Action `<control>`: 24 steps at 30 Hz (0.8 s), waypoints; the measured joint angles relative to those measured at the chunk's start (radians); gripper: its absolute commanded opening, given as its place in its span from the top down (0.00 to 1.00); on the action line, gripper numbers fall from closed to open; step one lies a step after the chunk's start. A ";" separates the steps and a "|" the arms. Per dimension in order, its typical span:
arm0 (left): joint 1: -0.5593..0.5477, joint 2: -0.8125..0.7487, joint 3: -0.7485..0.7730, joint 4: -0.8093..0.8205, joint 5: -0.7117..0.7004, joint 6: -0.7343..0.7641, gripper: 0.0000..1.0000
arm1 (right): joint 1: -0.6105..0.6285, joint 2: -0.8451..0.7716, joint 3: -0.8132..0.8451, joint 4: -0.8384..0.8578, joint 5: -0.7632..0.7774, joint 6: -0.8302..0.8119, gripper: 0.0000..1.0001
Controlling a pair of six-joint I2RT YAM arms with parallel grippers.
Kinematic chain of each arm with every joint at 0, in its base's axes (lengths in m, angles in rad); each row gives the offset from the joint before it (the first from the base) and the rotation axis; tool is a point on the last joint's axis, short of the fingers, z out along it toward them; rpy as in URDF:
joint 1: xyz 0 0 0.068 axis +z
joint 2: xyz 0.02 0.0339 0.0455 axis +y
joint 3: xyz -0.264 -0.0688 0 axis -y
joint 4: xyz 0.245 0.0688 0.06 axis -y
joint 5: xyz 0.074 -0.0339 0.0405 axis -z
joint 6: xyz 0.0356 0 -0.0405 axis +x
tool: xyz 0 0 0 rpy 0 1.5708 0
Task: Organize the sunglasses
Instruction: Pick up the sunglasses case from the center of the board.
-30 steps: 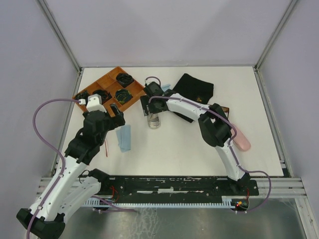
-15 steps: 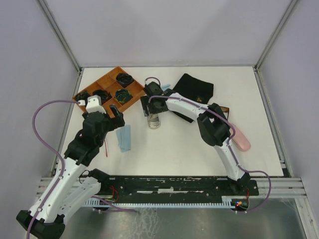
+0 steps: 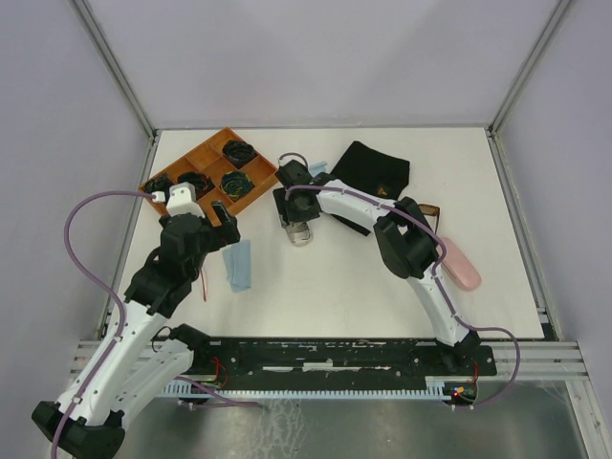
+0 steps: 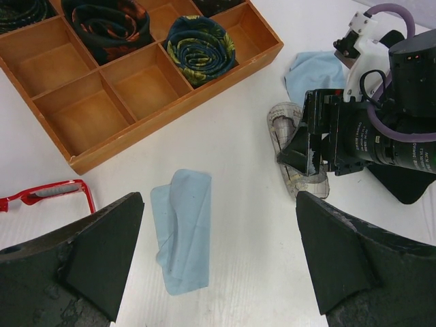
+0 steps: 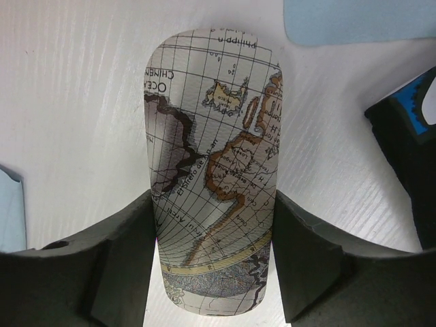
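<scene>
The grey map-patterned glasses case (image 5: 211, 170) lies on the white table, also in the top view (image 3: 302, 232). My right gripper (image 5: 212, 204) is shut on its lower half, one finger on each long side. The red sunglasses (image 4: 48, 194) lie at the left edge of the left wrist view; in the top view only a thin red arm (image 3: 204, 282) shows beside my left arm. My left gripper (image 4: 219, 225) is open and empty above a folded blue cloth (image 4: 182, 228). The brown-tinted sunglasses (image 3: 430, 210) show partly behind my right arm.
A wooden compartment tray (image 4: 177, 122) with rolled ties stands at the back left. A second blue cloth (image 4: 317, 71) and a black pouch (image 3: 373, 167) lie behind the case. The pink glasses case (image 3: 462, 265) lies at the right.
My right gripper has moved slightly down with the patterned case between its fingers. My left arm has hardly moved.
</scene>
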 measured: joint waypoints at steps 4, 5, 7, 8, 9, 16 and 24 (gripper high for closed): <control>0.000 -0.002 0.000 0.000 0.000 0.000 0.00 | 0.000 -0.001 -0.001 0.000 0.001 -0.009 0.49; 0.000 -0.002 0.000 0.000 0.000 0.000 0.00 | 0.000 -0.003 -0.003 0.002 0.002 -0.011 0.50; 0.000 -0.004 0.000 0.004 0.000 0.000 0.00 | 0.000 -0.025 -0.037 0.016 0.000 -0.021 0.55; 0.000 -0.005 -0.001 0.008 0.000 0.000 0.00 | 0.000 -0.045 -0.059 0.018 -0.001 -0.027 0.57; 0.000 -0.005 -0.002 0.011 0.001 0.000 0.00 | 0.000 -0.068 -0.085 0.024 -0.002 -0.035 0.59; 0.000 -0.032 -0.031 0.068 0.091 -0.005 0.01 | -0.011 -0.369 -0.338 0.126 -0.061 -0.072 0.79; 0.000 -0.109 -0.111 0.204 0.233 -0.029 0.01 | -0.039 -0.653 -0.544 0.205 -0.153 -0.103 0.73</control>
